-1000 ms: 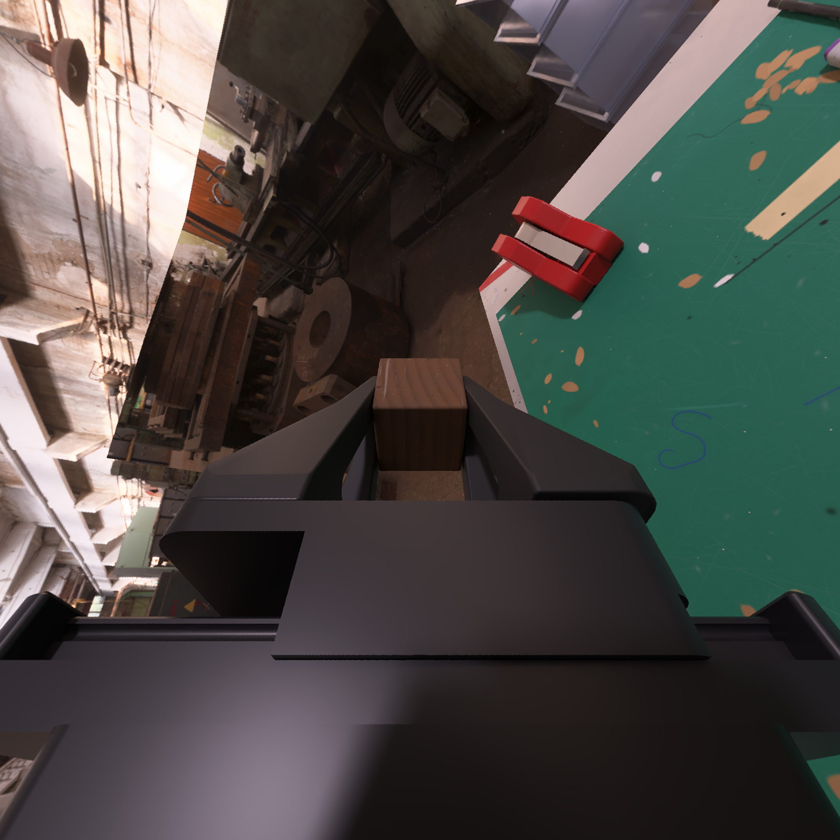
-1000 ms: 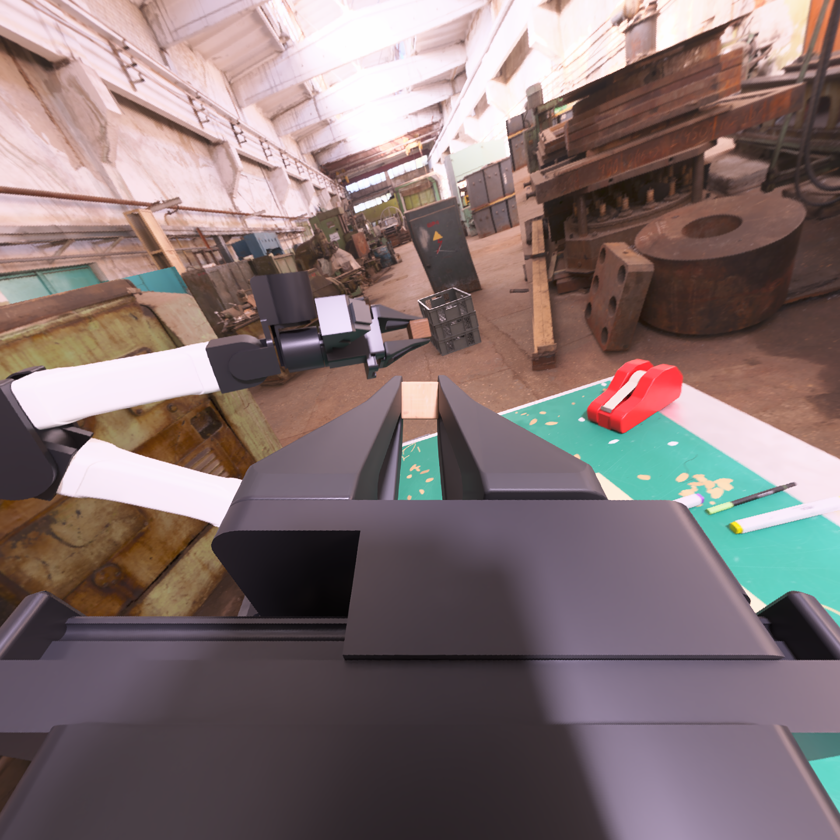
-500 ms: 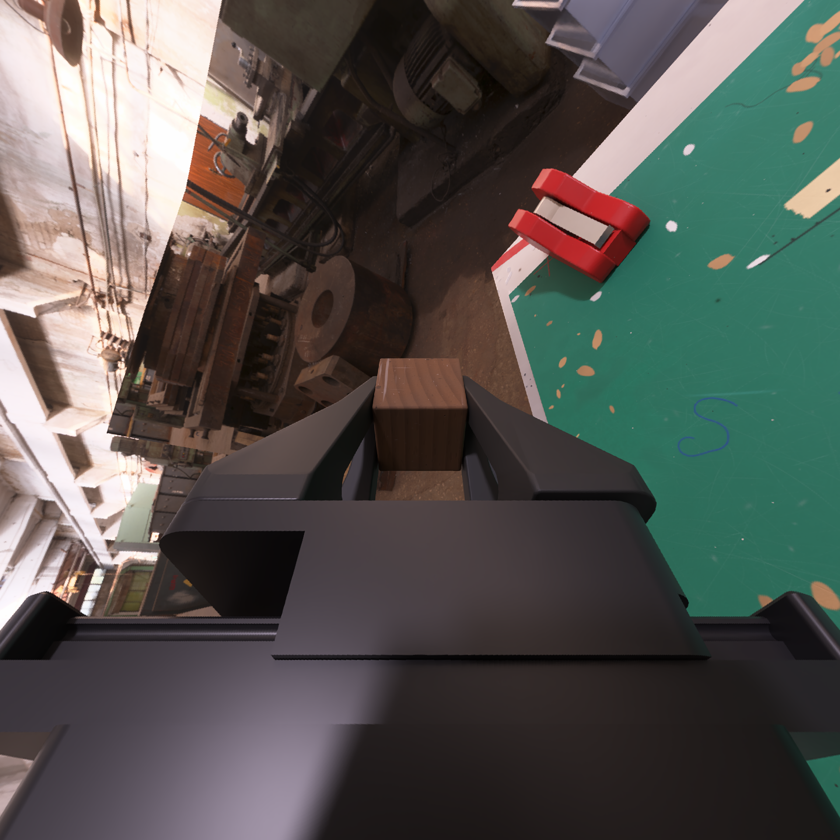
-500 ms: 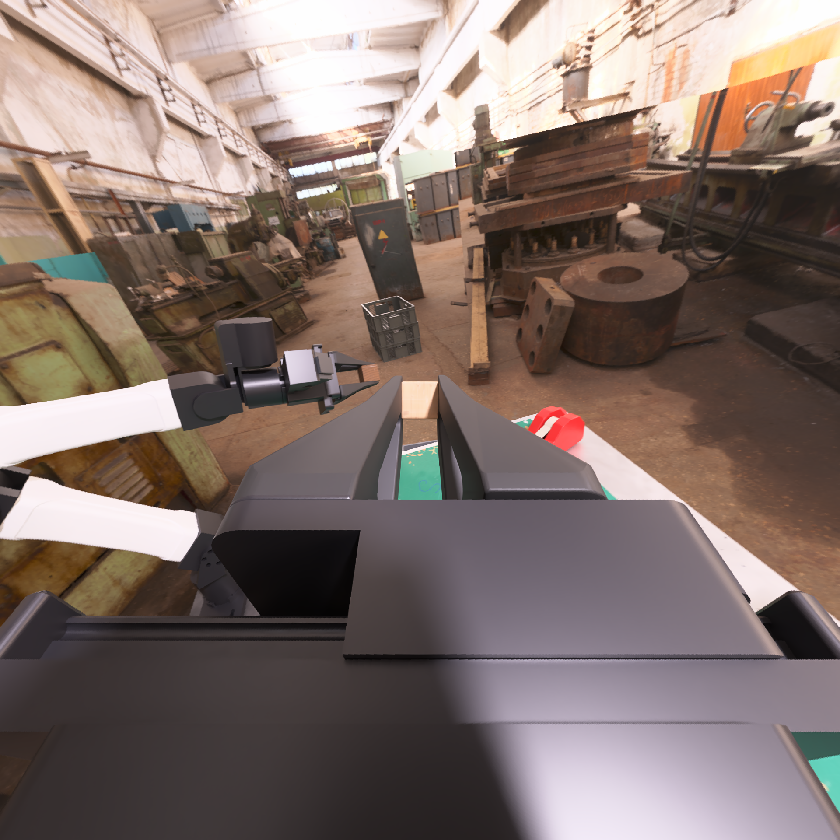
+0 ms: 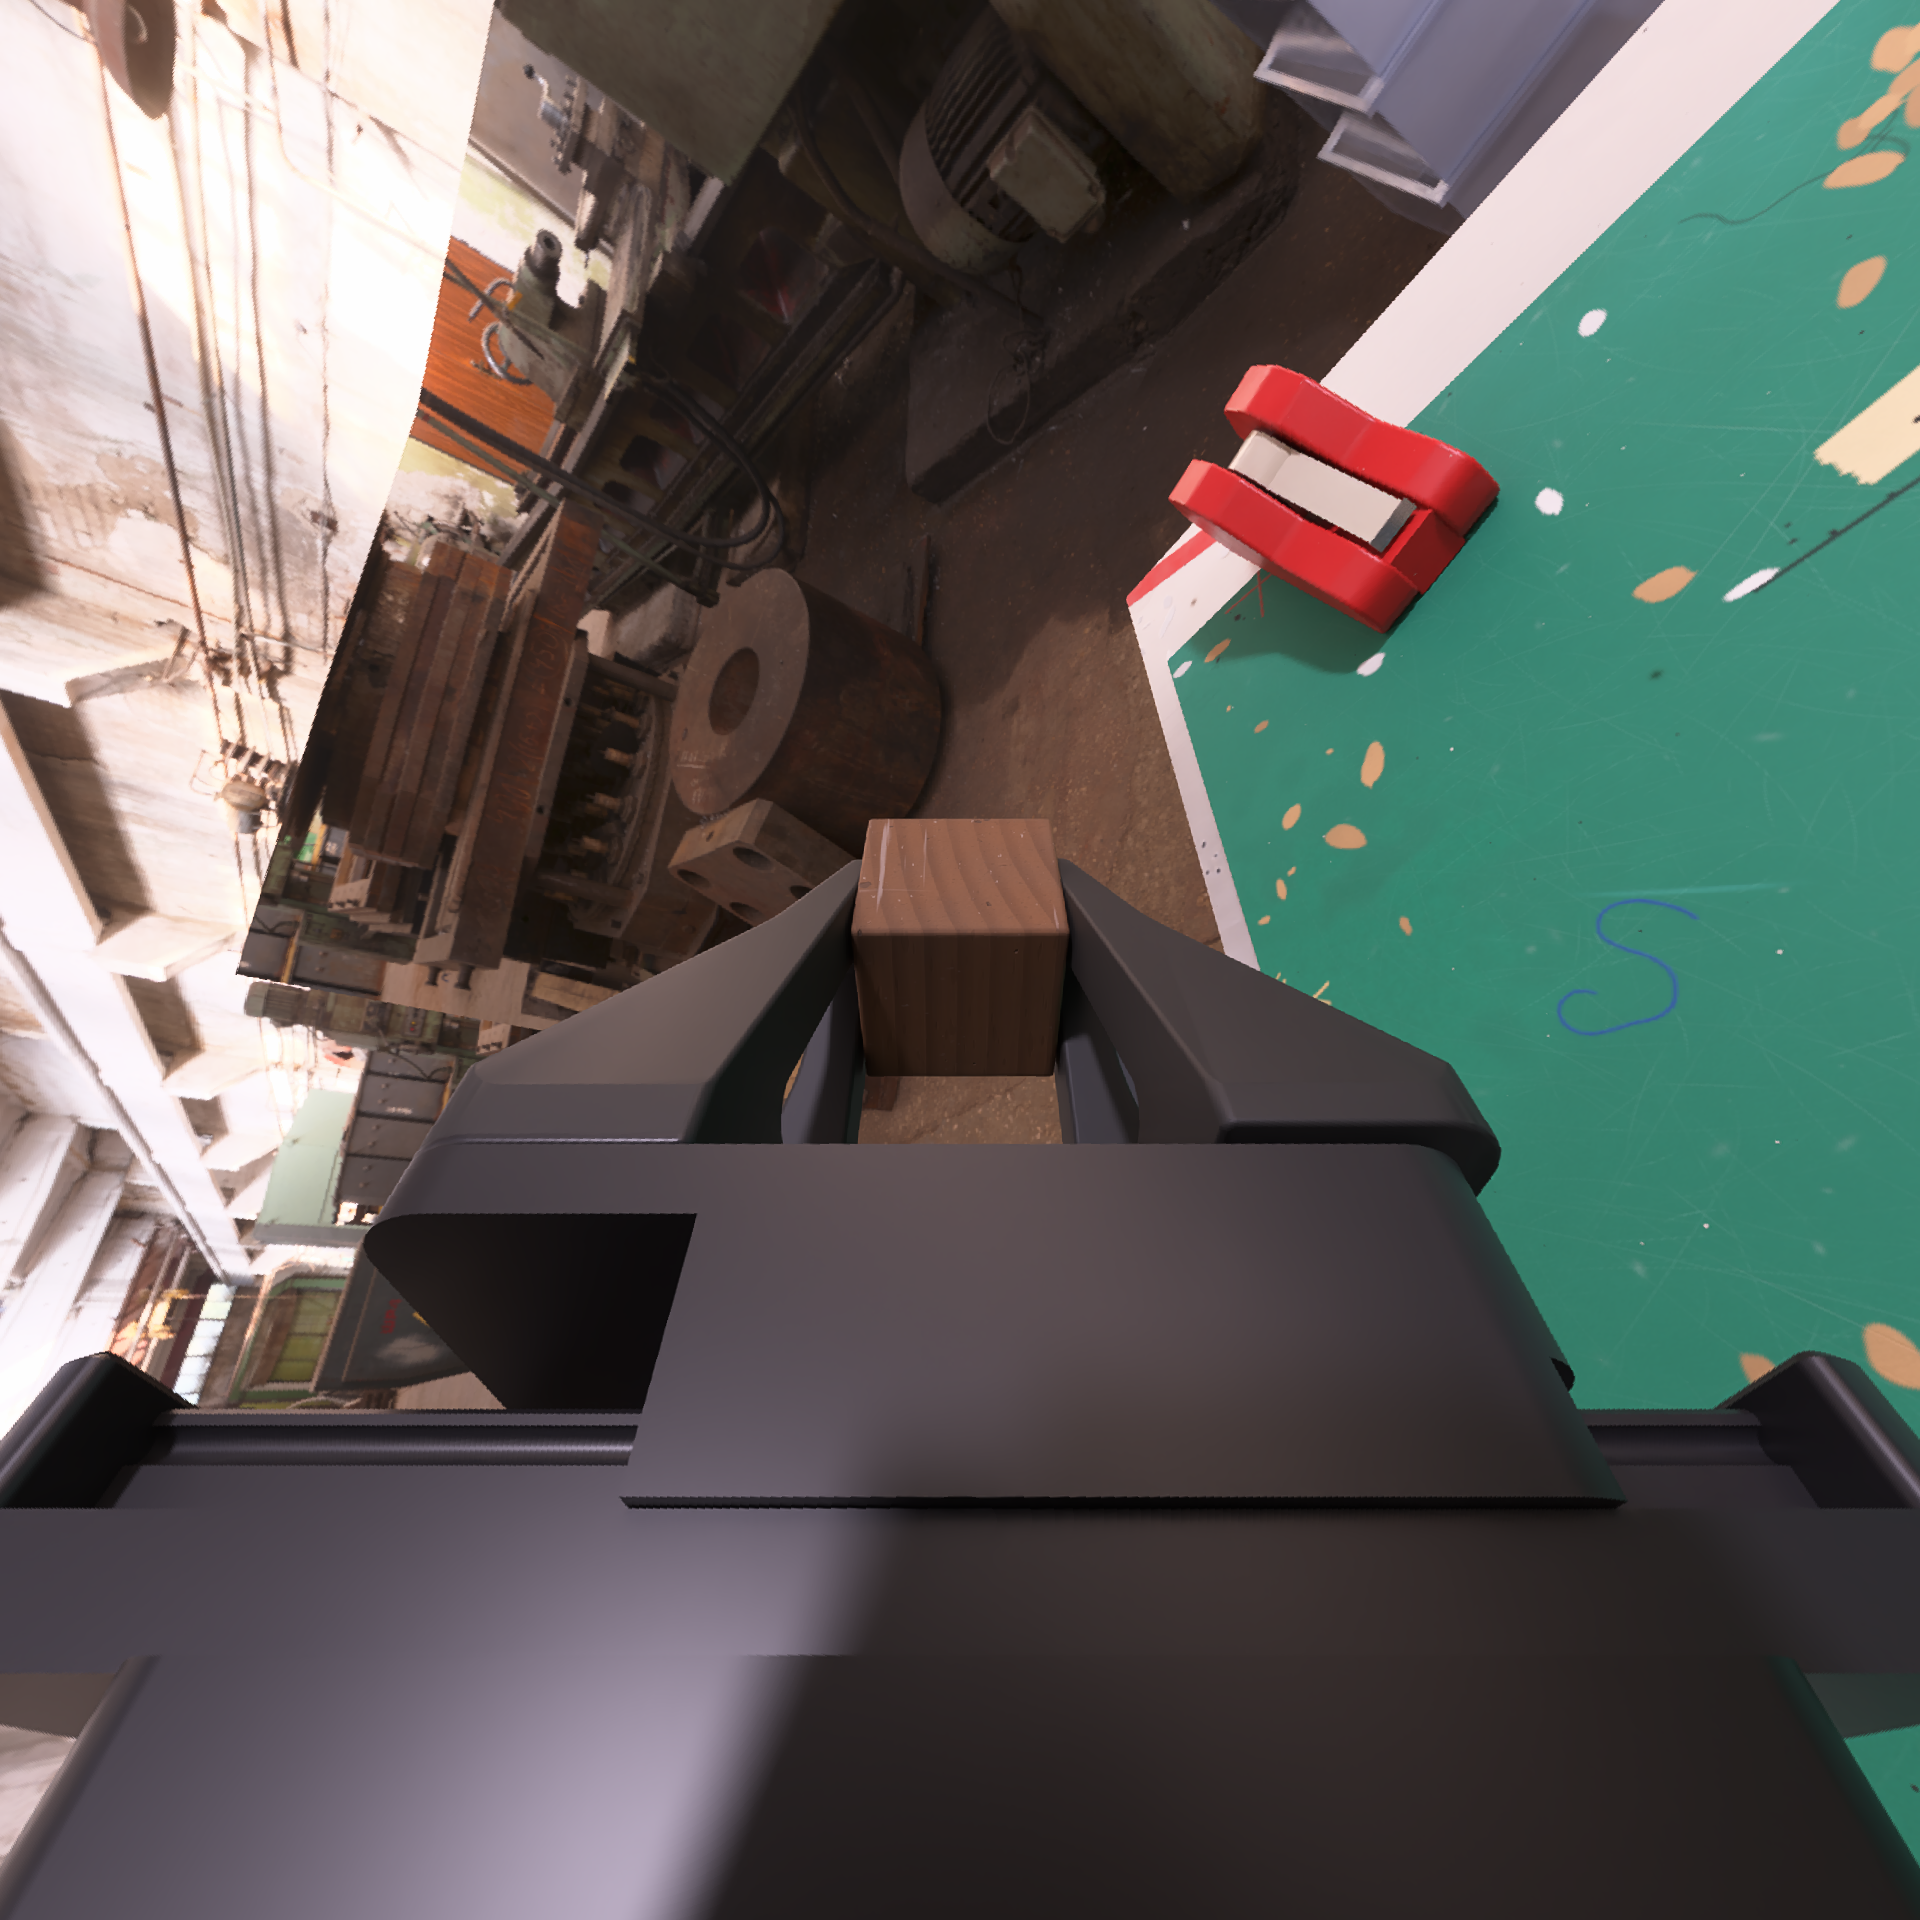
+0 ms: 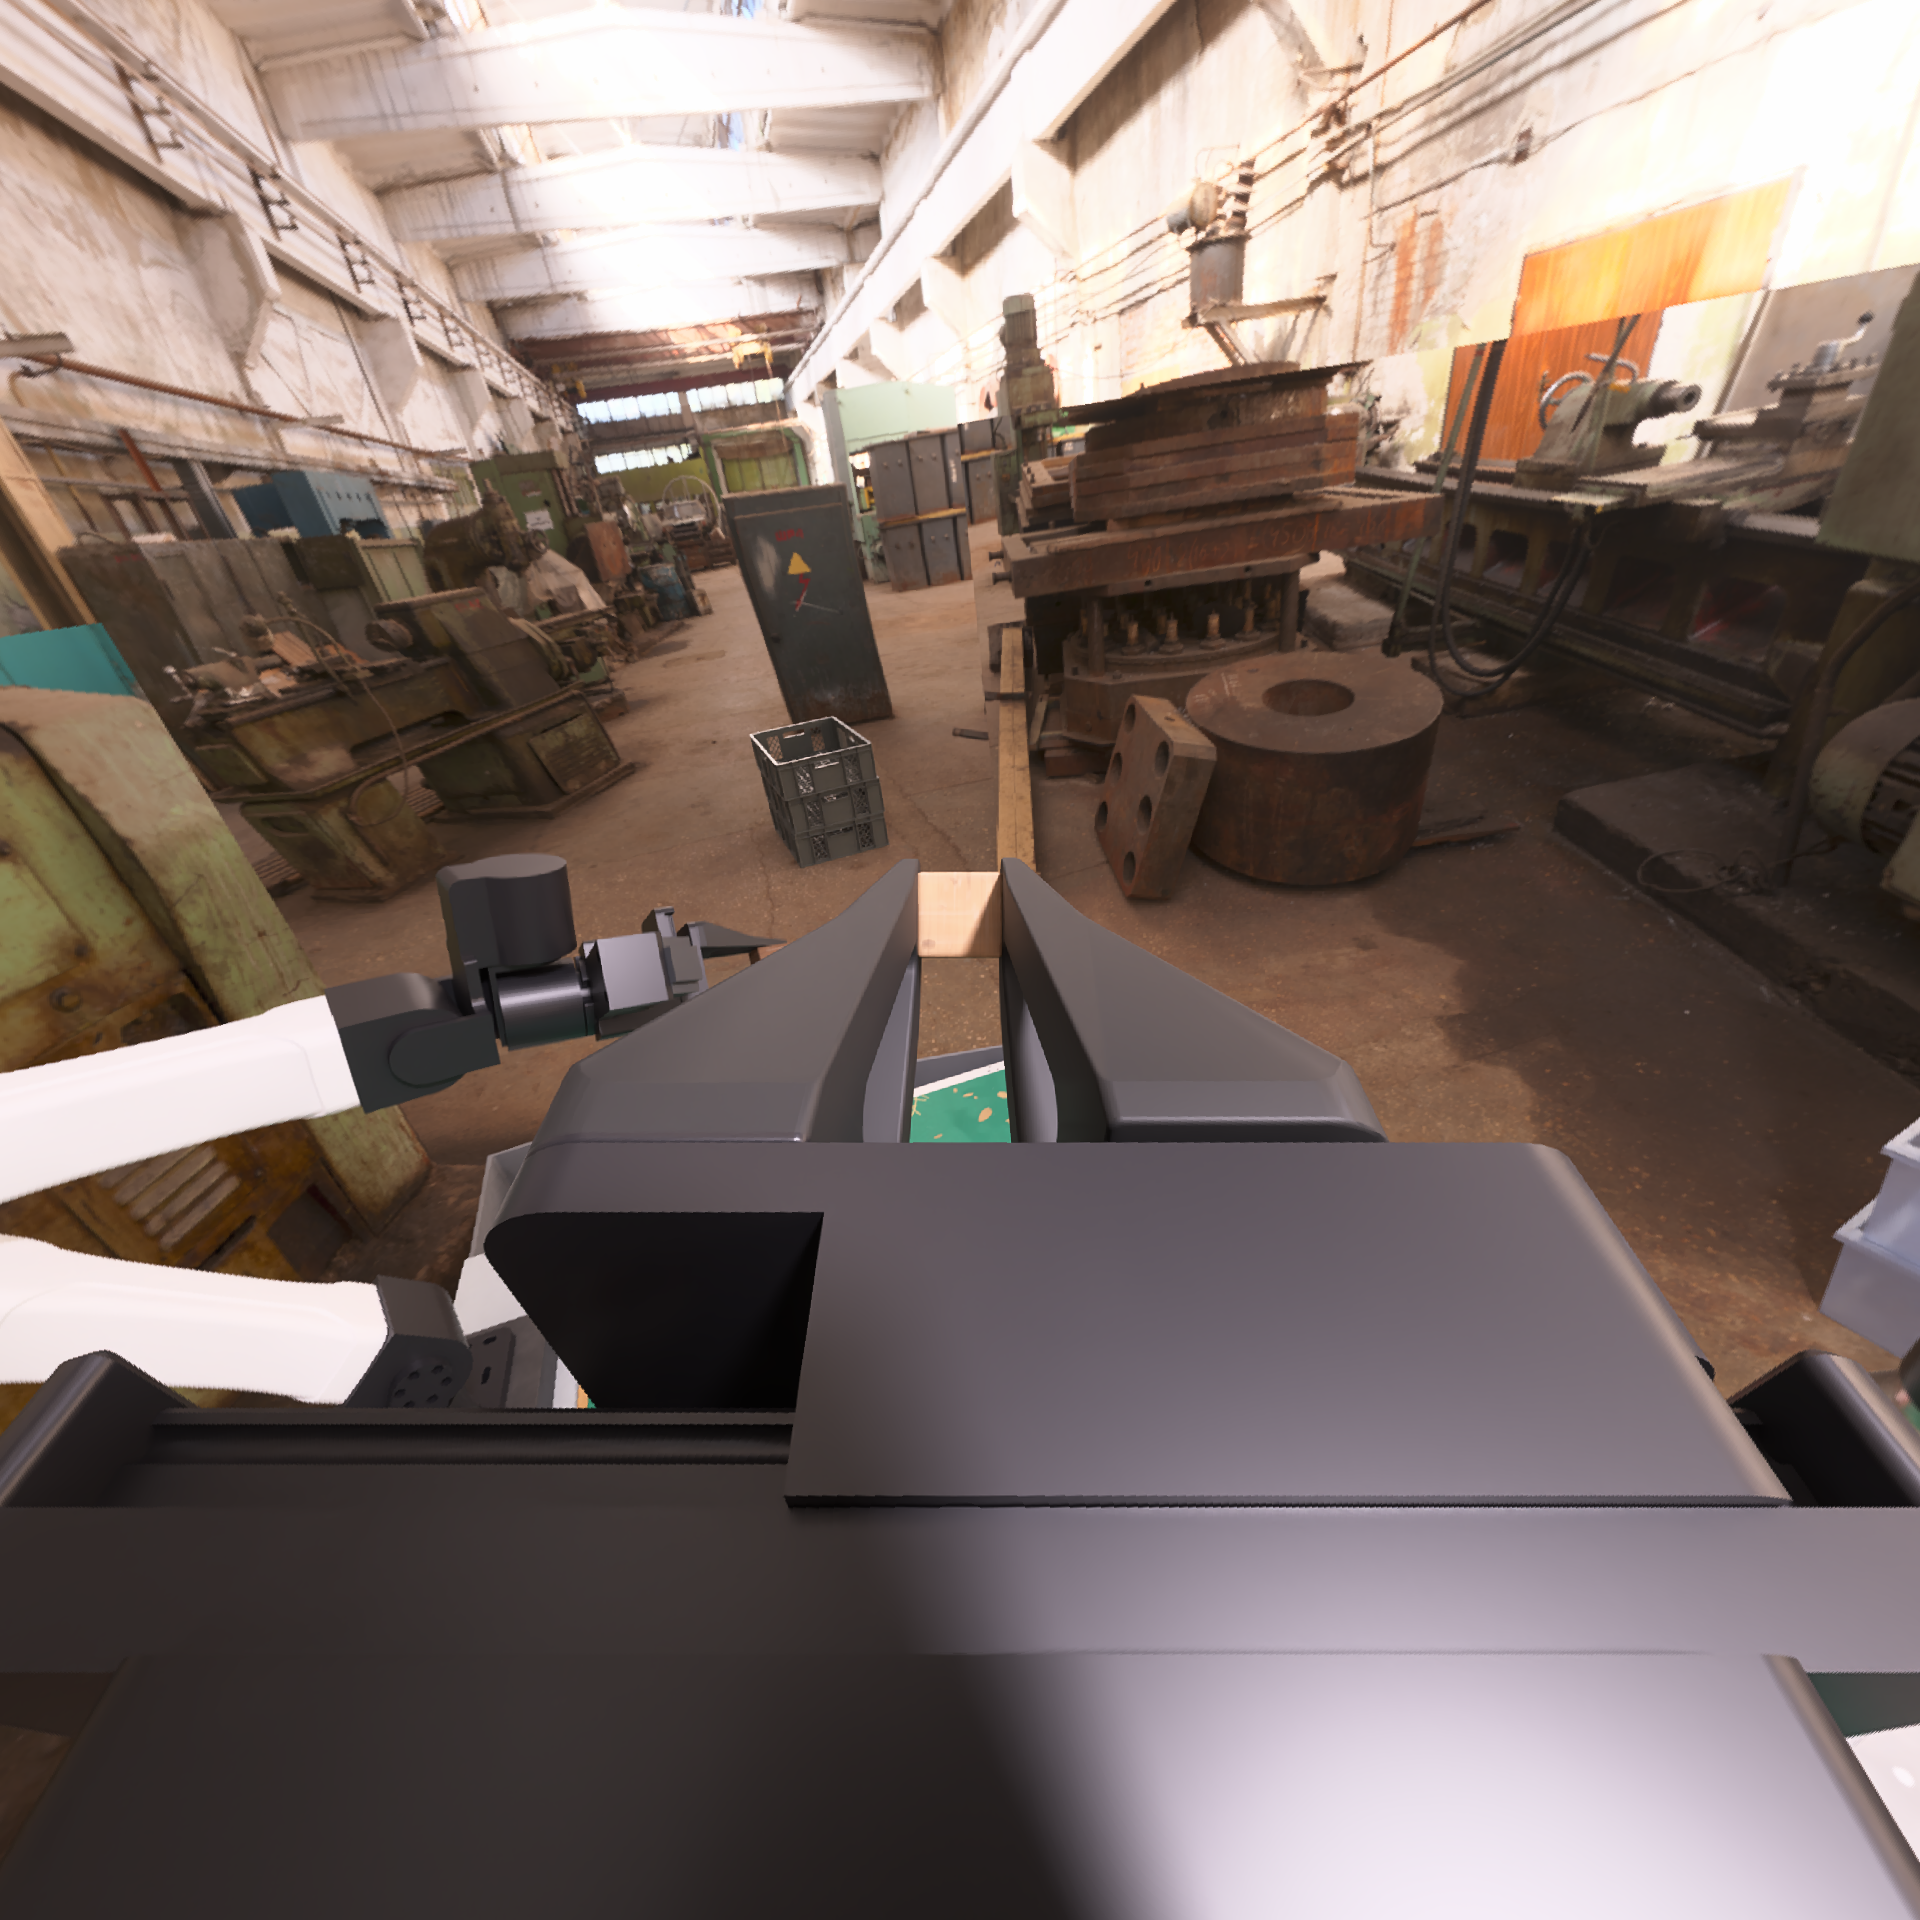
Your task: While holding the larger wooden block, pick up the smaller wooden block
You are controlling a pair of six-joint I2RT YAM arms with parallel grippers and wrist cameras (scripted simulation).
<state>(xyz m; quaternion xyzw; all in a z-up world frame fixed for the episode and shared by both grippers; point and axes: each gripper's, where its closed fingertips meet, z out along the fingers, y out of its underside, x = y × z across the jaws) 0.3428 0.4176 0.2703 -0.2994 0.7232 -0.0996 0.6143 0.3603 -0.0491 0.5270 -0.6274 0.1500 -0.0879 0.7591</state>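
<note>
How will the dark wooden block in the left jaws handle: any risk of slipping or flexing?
The dark wooden block looks rigid, so flexing seems unlikely. Its faces look glossy, so it may be a bit slippery. The left gripper presses flat opposite sides, and it probably won't roll if set on the green mat.

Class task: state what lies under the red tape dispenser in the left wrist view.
The red tape dispenser sits on the green mat, near the table's white edge. The mat directly beneath the dispenser is covered.

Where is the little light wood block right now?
In the right wrist view, the smaller wooden block sits pinched at the fingertips of the right hand, held up off the green table.
</note>
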